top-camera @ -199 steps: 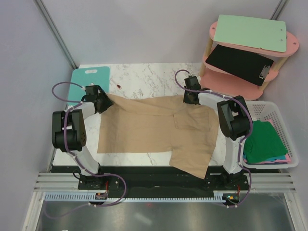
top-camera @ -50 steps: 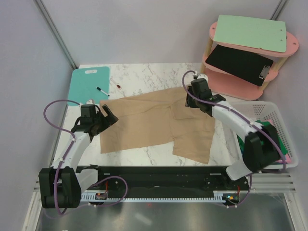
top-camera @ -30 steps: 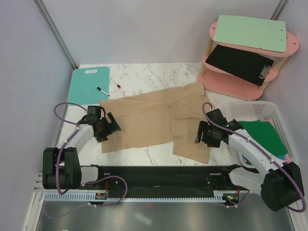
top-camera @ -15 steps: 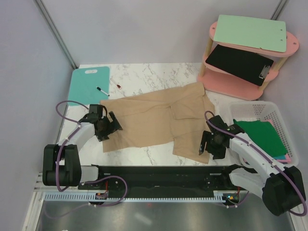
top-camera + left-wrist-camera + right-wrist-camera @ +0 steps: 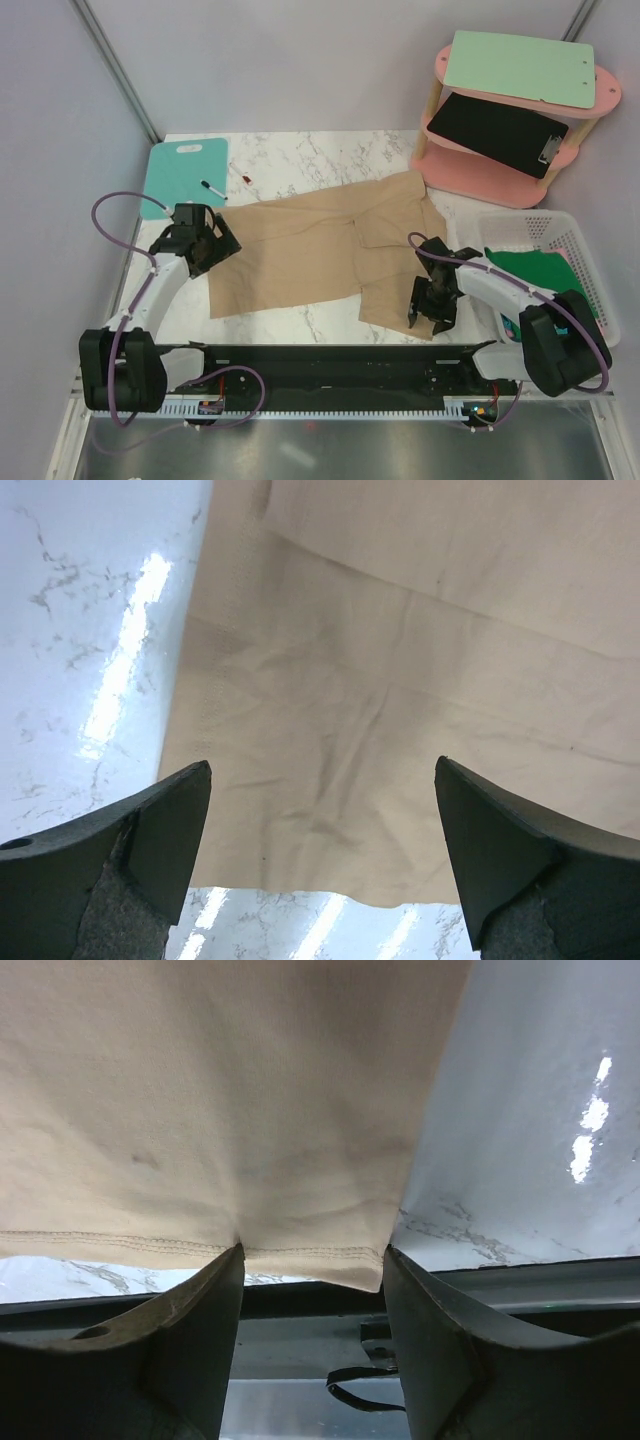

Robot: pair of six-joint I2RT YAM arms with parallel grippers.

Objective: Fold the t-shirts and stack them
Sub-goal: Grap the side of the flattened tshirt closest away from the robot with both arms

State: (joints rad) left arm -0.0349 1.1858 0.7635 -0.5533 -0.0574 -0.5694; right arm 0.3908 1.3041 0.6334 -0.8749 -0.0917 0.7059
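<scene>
My right fingers [image 5: 170, 1360] sit apart, straddling the hem corner of the tan cotton t-shirt [image 5: 320, 250]; left fingers [image 5: 110, 870] apart over its other end.

The tan t-shirt [image 5: 220, 1090] hem sits between the parted gripper [image 5: 312, 1252] fingers — marble table [image 5: 540, 1140] at right.

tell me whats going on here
Two robot arms are working on a tan t-shirt spread flat on the marble table. The right gripper is at the shirt's near hem, jaws open around its corner. The left gripper hovers over the left edge, jaws wide open. A green garment lies in the white basket.
</scene>
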